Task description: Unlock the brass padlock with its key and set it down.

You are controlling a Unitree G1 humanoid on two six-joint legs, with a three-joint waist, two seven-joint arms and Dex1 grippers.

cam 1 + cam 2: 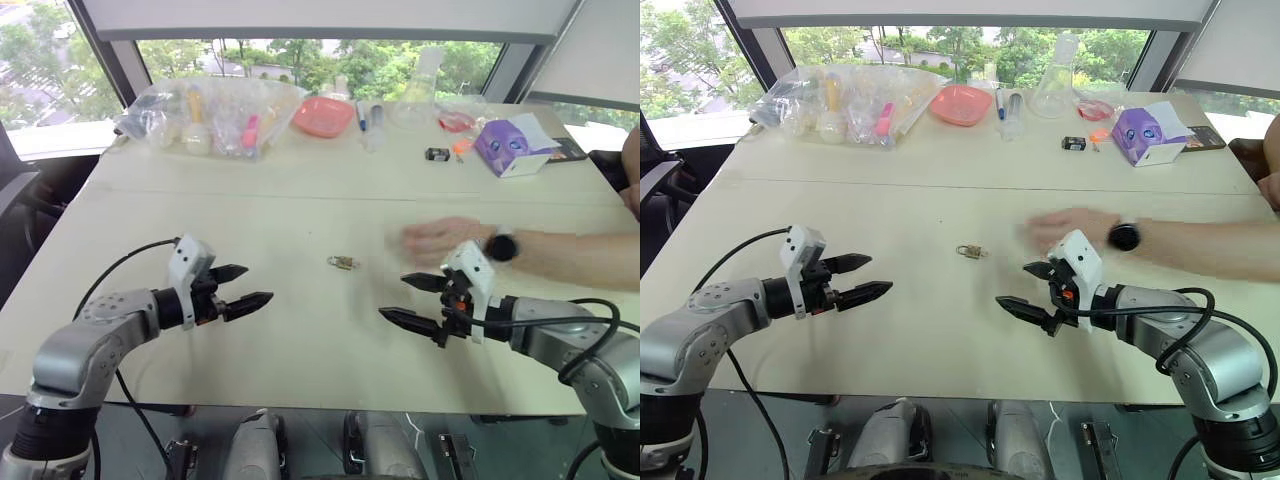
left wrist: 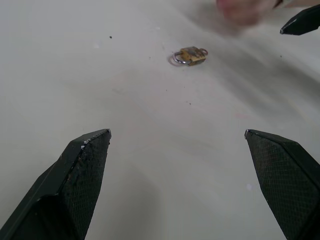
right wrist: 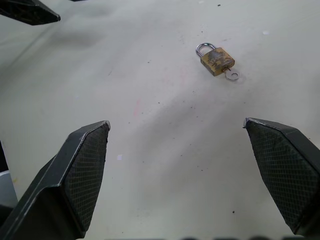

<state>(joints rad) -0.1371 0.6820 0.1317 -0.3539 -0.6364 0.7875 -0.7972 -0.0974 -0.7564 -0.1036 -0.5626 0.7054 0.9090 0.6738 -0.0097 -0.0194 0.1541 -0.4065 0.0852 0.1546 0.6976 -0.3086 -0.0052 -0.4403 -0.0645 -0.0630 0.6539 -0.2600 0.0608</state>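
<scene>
On the pale tabletop [image 1: 300, 330], the tiny yellow-brass padlock [image 3: 217, 59] with its silvery shackle lies flat, key [image 3: 231, 75] seated in the keyway, shackle looks closed. Left gripper [image 1: 242, 287] sits well to one side of the padlock, right gripper [image 1: 415, 300] to the other; both spread wide, both empty, neither touching it. A person's hand [image 1: 435, 242] with a black wristwatch [image 1: 501, 247] hovers just past the padlock on the right-gripper side, blurred. Risks, as I judge them: padlock is smaller than a finger, so a pinch from above could skate it across the smooth top or flip it; clamping the body near the key could knock the key out; the hand so near the padlock risks a collision if the right arm goes in now. Containers, all far beyond the padlock by the window: clear plastic bag [image 1: 215, 115] of mixed items, contents unclear; coral-pink shallow dish [image 1: 322, 116], looks empty; clear glass flask [image 1: 418, 95]; purple tissue box [image 1: 512, 147] with a white sheet sticking up.
</scene>
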